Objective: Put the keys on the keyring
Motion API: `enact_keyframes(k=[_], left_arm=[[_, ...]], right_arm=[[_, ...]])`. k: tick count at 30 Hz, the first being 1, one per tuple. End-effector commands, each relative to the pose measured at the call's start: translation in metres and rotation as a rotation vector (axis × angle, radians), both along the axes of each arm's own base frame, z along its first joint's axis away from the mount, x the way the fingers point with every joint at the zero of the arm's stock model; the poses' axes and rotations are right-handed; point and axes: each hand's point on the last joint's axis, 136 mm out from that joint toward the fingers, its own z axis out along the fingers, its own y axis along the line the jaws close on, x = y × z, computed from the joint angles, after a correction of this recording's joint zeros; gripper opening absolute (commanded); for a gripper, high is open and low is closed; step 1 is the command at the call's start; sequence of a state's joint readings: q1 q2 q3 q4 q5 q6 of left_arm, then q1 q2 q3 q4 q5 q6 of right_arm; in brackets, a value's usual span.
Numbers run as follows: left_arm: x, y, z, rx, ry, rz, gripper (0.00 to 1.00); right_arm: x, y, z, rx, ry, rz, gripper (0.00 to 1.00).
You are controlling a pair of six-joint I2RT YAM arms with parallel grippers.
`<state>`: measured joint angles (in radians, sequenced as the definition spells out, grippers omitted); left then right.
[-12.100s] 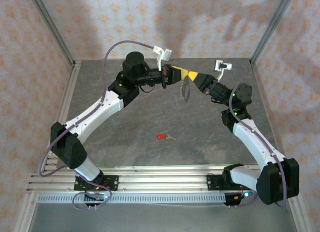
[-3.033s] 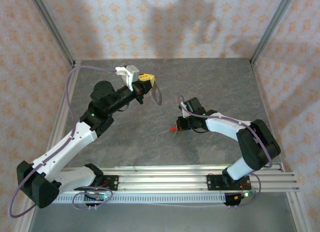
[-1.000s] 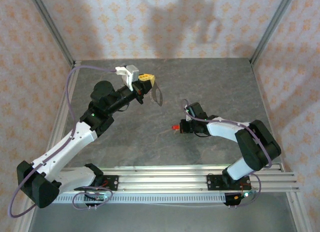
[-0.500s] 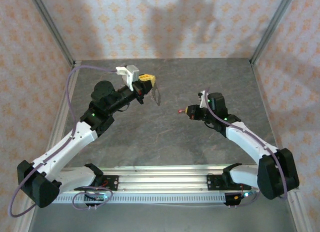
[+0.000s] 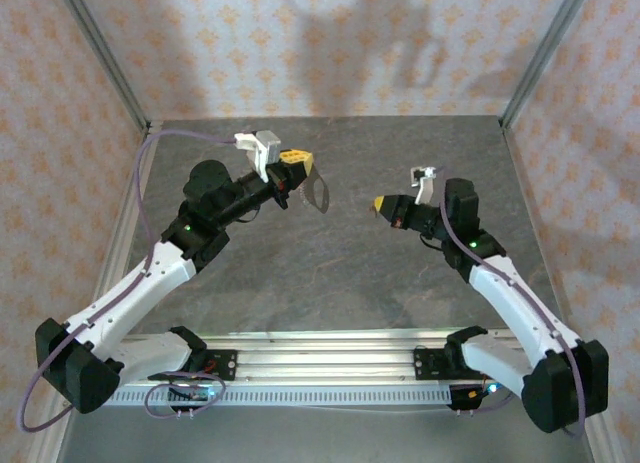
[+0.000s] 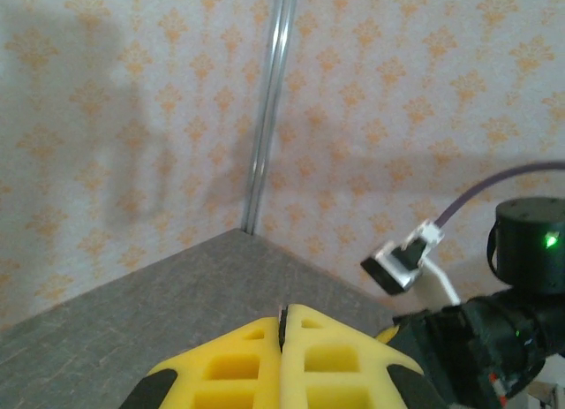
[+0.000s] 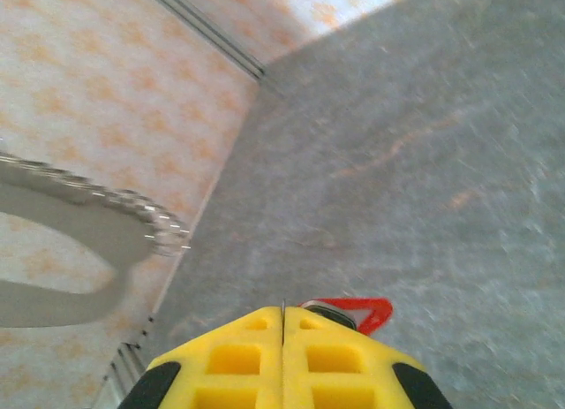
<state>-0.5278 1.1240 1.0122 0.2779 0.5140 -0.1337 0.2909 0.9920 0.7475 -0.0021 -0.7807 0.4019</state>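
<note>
My left gripper (image 5: 297,160) is shut on the top of the keyring (image 5: 318,193), a thin pale loop hanging below its yellow fingers, above the table's back left. In the left wrist view the fingers (image 6: 283,314) press together with only a thin dark edge between them. My right gripper (image 5: 381,204) is held in the air to the right, its tip facing the keyring, a short gap away. It is shut on the key. The key's red head (image 7: 357,310) pokes out beside the right gripper's closed tips (image 7: 282,314). The keyring's loop with its fringe (image 7: 106,201) shows at the left of the right wrist view.
The grey stone-patterned table (image 5: 330,273) lies below both grippers. An aluminium rail (image 5: 320,348) runs along the near edge by the arm bases. Patterned walls and metal corner posts (image 5: 535,58) enclose the back and sides.
The right arm has lifted the red key off the table and swung up and right, now pointing at the keyring. The left arm with the keyring has moved to the left.
</note>
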Motion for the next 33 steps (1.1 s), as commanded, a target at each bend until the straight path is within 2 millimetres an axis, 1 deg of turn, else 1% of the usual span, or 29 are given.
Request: enact_keyframes(k=[1, 7, 13, 18, 22, 33], left_arm=[[-0.007, -0.006, 0.028, -0.025, -0.058, -0.068, 0.0], [-0.013, -0.022, 0.036, -0.007, -0.065, -0.162, 0.0], [-0.019, -0.041, 0.042, 0.021, -0.079, -0.26, 0.0], [-0.026, -0.054, 0.046, 0.034, -0.094, -0.328, 0.0], [-0.028, -0.063, 0.044, 0.047, -0.093, -0.361, 0.0], [-0.031, -0.078, 0.043, 0.057, -0.097, -0.392, 0.0]], right_arm=[[-0.009, 0.002, 0.067, 0.077, -0.175, 0.034, 0.0], [-0.019, -0.003, 0.112, 0.114, -0.3, 0.027, 0.0], [-0.026, -0.004, 0.142, 0.158, -0.38, 0.032, 0.0], [-0.03, -0.005, 0.155, 0.175, -0.413, 0.029, 0.0], [-0.032, -0.006, 0.166, 0.196, -0.441, 0.024, 0.0], [-0.04, -0.003, 0.191, 0.268, -0.483, 0.065, 0.0]])
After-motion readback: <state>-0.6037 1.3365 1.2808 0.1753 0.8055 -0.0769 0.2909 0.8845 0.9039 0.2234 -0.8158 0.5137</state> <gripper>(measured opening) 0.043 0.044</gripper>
